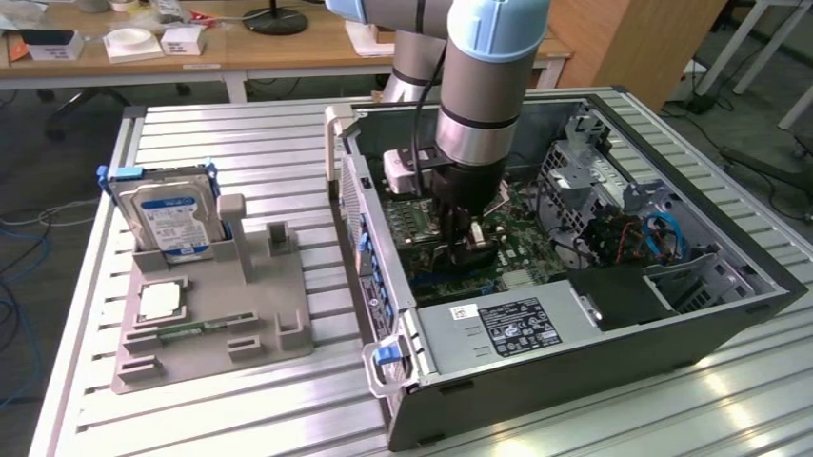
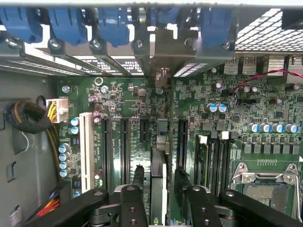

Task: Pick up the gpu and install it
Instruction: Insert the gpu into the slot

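1. Exterior view: the arm (image 1: 489, 86) comes down from the top centre of the frame into the open computer case (image 1: 711, 314); the gripper (image 1: 467, 249) sits low over the motherboard (image 1: 534, 252), just right of the frame's centre.
2. At the exterior view's left, the grey holder (image 1: 216, 333) stands on the slatted table (image 1: 254, 133); the hard drive (image 1: 171, 214) stands upright in it and the memory stick (image 1: 190, 328) lies flat near its front edge; both are well apart from the gripper.
3. Wrist view: the gpu (image 2: 159, 189) is seen edge-on, standing on the board between two long black slots (image 2: 124, 146); it looks seated in its own slot, though the contact line itself is hidden.
4. The card's long axis runs straight away from the gripper (image 2: 160, 172) towards the row of blue latches (image 2: 109, 23) at the case's rear wall; its far end meets the metal slot covers there, and I cannot tell whether the bracket is fully home.
5. The fingers (image 2: 138, 177) stand one on each side of the card, parallel to its long axis; a thin strip of gap shows between each pad and the card's faces, so the jaws read as parted and not clamping it.
6. The card therefore lies directly below and between the fingertips, centred in the gap.
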`<control>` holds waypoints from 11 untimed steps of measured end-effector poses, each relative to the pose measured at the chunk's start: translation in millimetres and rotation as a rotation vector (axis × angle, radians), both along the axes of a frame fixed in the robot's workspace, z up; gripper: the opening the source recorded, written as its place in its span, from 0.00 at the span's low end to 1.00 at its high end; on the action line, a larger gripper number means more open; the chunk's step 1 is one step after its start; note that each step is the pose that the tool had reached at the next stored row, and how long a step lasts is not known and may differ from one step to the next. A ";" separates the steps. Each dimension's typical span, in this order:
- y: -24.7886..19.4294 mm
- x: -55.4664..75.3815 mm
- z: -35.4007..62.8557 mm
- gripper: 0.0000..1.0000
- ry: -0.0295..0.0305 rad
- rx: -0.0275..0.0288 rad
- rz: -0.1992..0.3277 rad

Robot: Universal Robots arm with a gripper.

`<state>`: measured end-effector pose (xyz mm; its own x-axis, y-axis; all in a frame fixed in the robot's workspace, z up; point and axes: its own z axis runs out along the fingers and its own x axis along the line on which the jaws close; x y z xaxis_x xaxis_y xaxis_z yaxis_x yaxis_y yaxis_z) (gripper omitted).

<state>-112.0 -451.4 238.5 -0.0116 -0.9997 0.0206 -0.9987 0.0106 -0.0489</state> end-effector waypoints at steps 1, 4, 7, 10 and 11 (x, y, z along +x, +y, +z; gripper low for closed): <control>0.0 0.0 0.7 0.39 -0.0003 0.0002 0.000; 0.0 0.1 4.1 0.39 -0.0014 0.0001 0.000; 0.0 0.0 8.0 0.39 -0.0027 0.0001 0.000; 0.0 0.0 11.9 0.39 -0.0034 0.0000 0.000; 0.0 0.0 13.1 0.39 -0.0035 0.0001 0.000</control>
